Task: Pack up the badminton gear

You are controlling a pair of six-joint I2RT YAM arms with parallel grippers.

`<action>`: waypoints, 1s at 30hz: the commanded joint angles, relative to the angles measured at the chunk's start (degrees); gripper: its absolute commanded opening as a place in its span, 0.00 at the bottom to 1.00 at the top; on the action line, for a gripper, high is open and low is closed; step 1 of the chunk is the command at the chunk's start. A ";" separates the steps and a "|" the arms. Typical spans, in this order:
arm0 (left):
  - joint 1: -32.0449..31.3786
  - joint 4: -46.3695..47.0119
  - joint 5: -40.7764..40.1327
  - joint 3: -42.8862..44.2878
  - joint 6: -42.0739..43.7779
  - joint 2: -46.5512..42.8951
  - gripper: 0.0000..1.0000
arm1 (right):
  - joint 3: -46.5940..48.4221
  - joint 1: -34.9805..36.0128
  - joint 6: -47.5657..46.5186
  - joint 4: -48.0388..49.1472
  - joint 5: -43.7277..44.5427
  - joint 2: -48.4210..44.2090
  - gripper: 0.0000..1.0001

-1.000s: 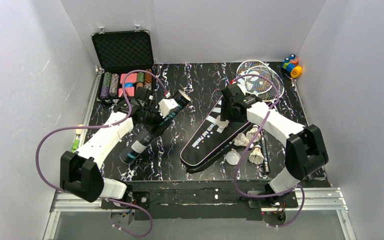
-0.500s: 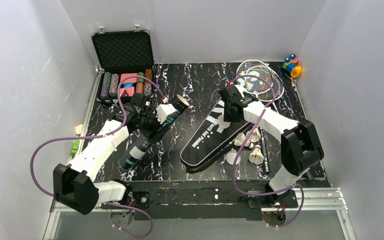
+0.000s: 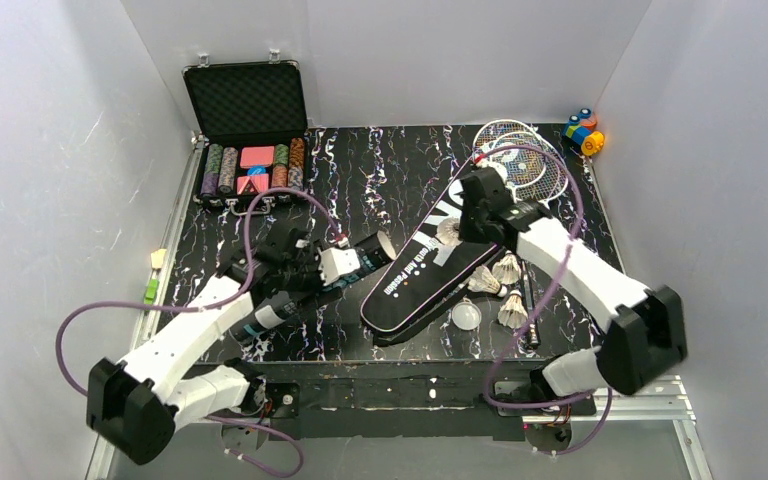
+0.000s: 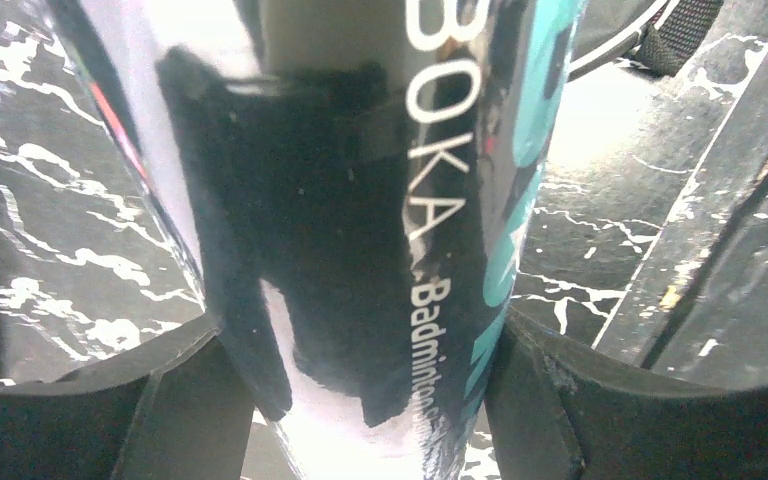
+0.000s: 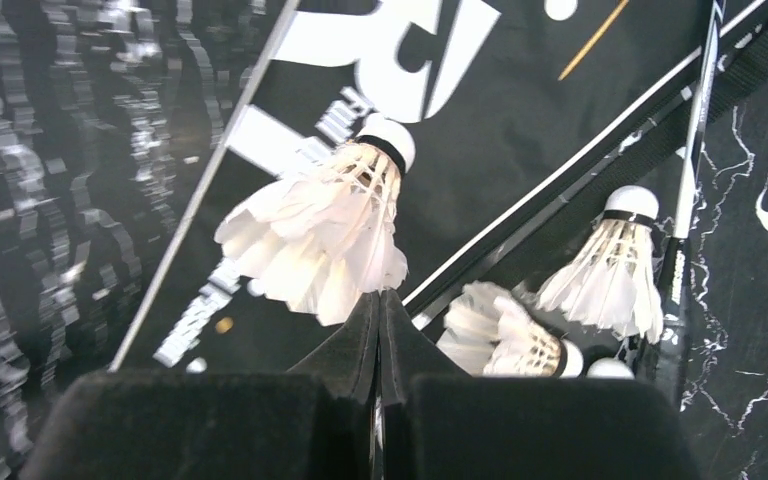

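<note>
My left gripper (image 3: 345,268) (image 4: 360,400) is shut on the long dark tube (image 3: 371,254) (image 4: 360,200), one finger on each side; the teal lettering faces the left wrist camera. The tube's open end points right, toward the black racket bag (image 3: 410,285) (image 5: 480,130). My right gripper (image 3: 457,226) (image 5: 380,300) is shut on the feather edge of a white shuttlecock (image 3: 447,232) (image 5: 330,225) above the bag. Three more shuttlecocks (image 3: 506,268) (image 5: 610,265) lie right of the bag. Two silver rackets (image 3: 520,160) lie at the back right.
An open black case of poker chips (image 3: 250,130) stands at the back left. Colourful toy blocks (image 3: 584,130) sit in the back right corner. A round white cap (image 3: 465,317) lies near the bag's front end. Grey walls close in three sides.
The right gripper has shut on the shuttlecock's feathers and shifted right over the bag. The left arm has drawn the tube nearer and swung its open end towards the bag.
</note>
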 commanded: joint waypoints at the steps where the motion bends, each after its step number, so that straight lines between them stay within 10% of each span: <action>1: -0.38 6.41 -0.18 -3.96 7.89 -9.31 0.05 | -2.35 0.33 -0.36 -1.82 -9.20 -11.63 0.01; 14: -0.39 18.62 6.43 -15.89 15.94 -24.66 0.00 | -7.30 0.34 5.05 1.34 -50.25 -35.79 0.01; 30: -0.39 19.04 6.46 -12.47 13.40 -19.93 0.00 | -10.49 0.33 11.63 10.18 -60.86 -36.95 0.01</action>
